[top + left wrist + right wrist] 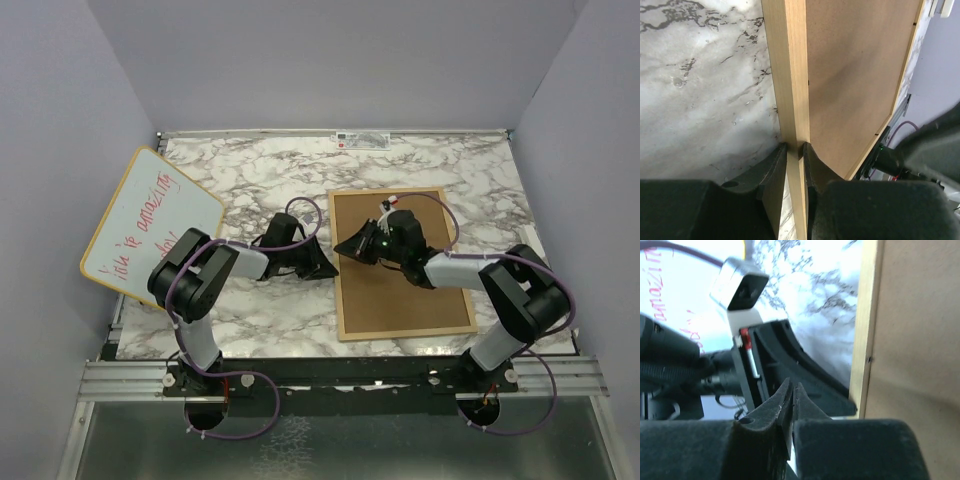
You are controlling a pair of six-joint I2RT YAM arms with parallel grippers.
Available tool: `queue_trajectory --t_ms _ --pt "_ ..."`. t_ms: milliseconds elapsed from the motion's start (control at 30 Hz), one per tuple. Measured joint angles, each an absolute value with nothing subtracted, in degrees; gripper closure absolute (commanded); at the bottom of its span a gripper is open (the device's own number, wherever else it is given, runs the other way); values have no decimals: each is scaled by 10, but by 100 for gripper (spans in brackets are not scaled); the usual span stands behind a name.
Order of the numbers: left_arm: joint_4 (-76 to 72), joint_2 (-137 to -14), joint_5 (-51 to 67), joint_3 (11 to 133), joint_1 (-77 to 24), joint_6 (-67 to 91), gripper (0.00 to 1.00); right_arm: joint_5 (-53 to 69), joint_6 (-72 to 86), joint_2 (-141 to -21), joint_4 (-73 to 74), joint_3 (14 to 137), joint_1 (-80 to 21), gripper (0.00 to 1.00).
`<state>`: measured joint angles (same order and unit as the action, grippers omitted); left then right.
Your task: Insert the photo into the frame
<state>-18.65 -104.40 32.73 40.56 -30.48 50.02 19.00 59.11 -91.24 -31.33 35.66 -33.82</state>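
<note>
Soft, even light falls from above in the top view. The marble table (250, 170) is bright and glare-free, with only faint shadows under the arms, and the walls lean outward slightly at the edges. In the left wrist view the frame (792, 75) is sharp. A broad soft shadow crosses the backing board (855, 75), and the fingers (771, 172) of the left gripper (794, 149) are dark and soft. The right wrist view is blurred throughout. Its marble and whiteboard (670, 300) are washed out, and the fingers (767, 412) of the right gripper (791, 387) are nearly black.
</note>
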Motion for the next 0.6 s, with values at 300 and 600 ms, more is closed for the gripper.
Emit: queue_trajectory --t_ms 300,600 --pt "-198 -1048 329 403 -305 497 78 189 588 -998 -273 423 -321 99" --pt "-202 -1051 331 403 -305 497 83 192 586 -1024 -253 426 -321 99"
